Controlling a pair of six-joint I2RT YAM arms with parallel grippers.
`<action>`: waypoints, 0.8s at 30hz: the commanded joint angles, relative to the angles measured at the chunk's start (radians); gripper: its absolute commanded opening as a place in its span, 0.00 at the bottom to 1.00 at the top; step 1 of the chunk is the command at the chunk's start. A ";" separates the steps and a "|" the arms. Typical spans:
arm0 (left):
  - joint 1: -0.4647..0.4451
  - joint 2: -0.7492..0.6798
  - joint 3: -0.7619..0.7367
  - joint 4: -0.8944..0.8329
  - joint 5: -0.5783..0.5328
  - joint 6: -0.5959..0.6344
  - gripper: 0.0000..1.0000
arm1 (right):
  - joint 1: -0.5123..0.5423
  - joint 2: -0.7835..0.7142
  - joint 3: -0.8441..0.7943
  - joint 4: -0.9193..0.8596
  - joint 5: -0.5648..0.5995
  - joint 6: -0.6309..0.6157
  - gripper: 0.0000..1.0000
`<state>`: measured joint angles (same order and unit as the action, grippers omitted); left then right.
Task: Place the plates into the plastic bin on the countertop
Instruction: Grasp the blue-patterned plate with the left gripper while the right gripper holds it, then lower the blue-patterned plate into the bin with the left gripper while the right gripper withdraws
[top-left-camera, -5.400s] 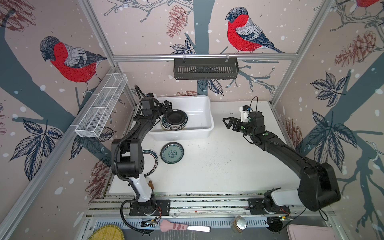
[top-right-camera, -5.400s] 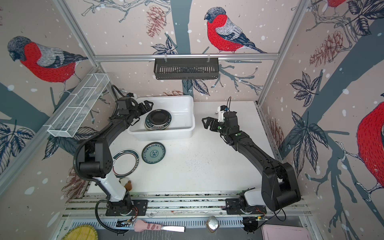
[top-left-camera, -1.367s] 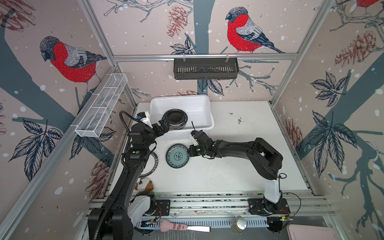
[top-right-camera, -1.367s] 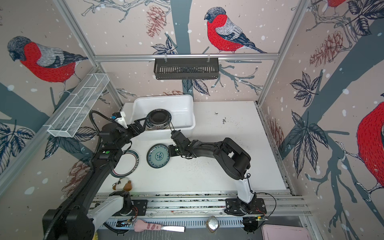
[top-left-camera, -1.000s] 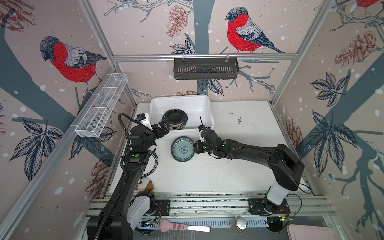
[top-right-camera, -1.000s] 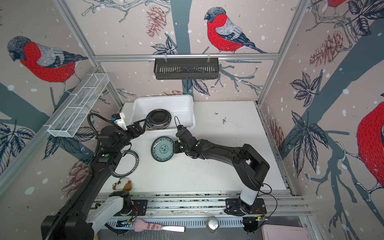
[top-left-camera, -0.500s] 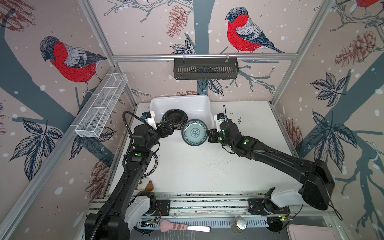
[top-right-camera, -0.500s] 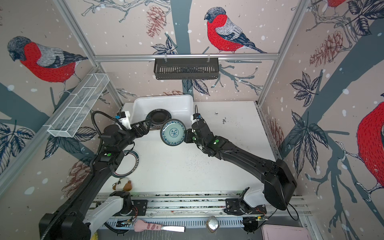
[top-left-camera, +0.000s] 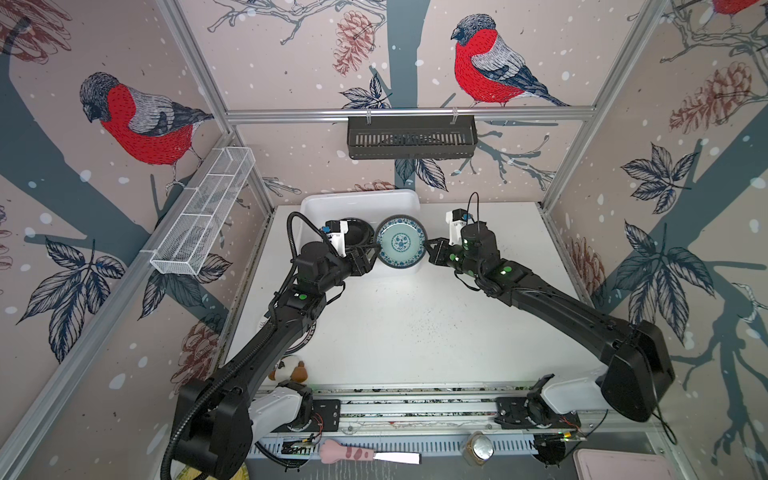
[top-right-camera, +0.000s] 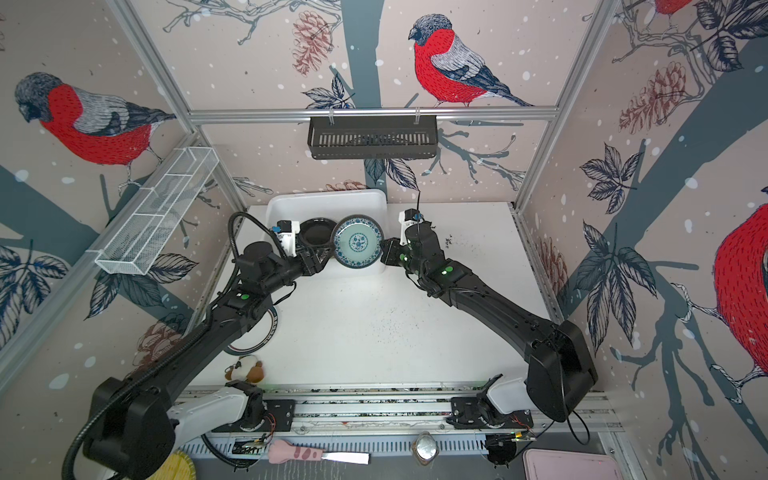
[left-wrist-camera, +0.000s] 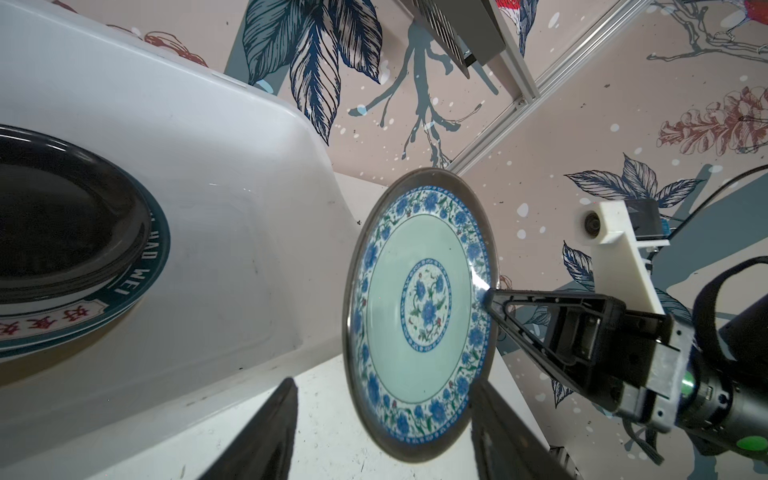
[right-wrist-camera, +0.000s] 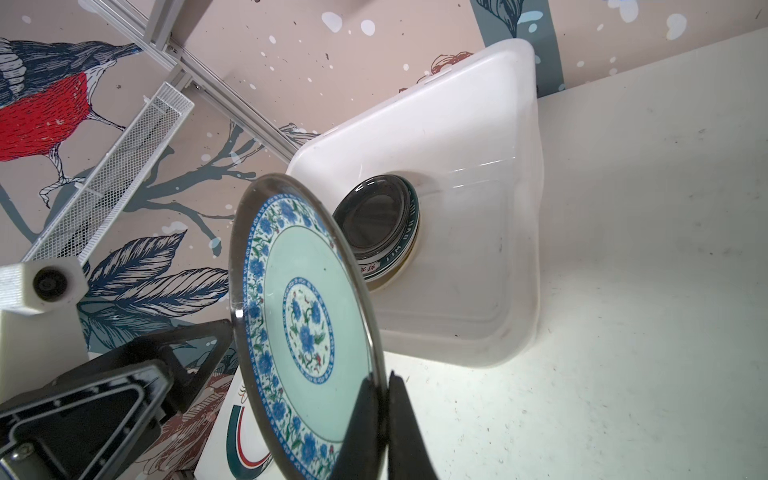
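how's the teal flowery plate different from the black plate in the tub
The teal plate is held in the air, pinched at its rim by the right gripper. The black plate lies in the plastic bin on a lettered-rim plate. The teal plate carries blue flowers, while the black plate is plain and glossy. Both are round.

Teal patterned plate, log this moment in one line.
right gripper: shut on round teal patterned plate | left gripper: open, straddling its rim | plate: airborne

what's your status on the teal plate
Right gripper shut on teal plate rim; left gripper open around opposite rim. Plate aloft at bin edge. Black plate stack inside, nothing blocking.
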<state>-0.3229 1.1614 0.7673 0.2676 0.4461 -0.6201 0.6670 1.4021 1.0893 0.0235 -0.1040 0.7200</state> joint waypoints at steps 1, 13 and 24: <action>-0.015 0.035 0.029 0.049 0.016 0.003 0.61 | 0.000 -0.013 0.003 0.060 -0.045 0.011 0.00; -0.044 0.142 0.089 0.085 0.040 -0.010 0.35 | -0.022 -0.052 -0.069 0.125 -0.103 0.044 0.00; -0.045 0.201 0.117 0.139 0.062 -0.014 0.19 | -0.023 -0.075 -0.104 0.148 -0.094 0.027 0.07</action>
<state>-0.3668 1.3487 0.8688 0.3355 0.4976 -0.6327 0.6426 1.3338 0.9867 0.1059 -0.1795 0.7563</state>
